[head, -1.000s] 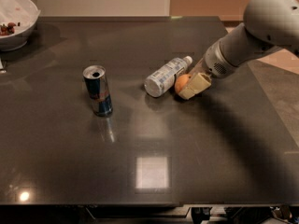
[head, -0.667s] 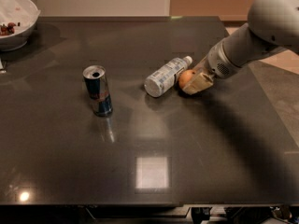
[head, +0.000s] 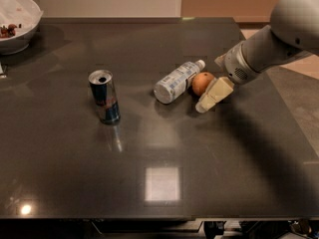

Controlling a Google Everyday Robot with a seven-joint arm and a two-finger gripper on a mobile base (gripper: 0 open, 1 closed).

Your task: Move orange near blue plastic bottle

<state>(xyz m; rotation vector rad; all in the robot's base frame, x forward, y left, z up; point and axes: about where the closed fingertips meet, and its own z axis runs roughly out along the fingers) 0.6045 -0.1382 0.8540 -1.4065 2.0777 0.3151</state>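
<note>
The orange [head: 201, 82] rests on the dark table [head: 149, 148], touching the neck end of the blue plastic bottle [head: 175, 81]. The bottle lies on its side, white cap pointing to the back right. My gripper [head: 213, 83] is just right of the orange and open. Its cream near finger [head: 214, 94] lies along the orange's right front side. The far finger is mostly hidden behind the wrist. The grey arm comes in from the upper right.
A blue-and-silver drink can [head: 104, 96] stands upright left of the bottle. A white bowl [head: 15, 24] with dark bits sits at the table's far left corner. The table's right edge [head: 294, 128] runs near the arm.
The gripper has pulled back a little to the right and opened. The orange now shows more fully and lies on the table against the bottle.
</note>
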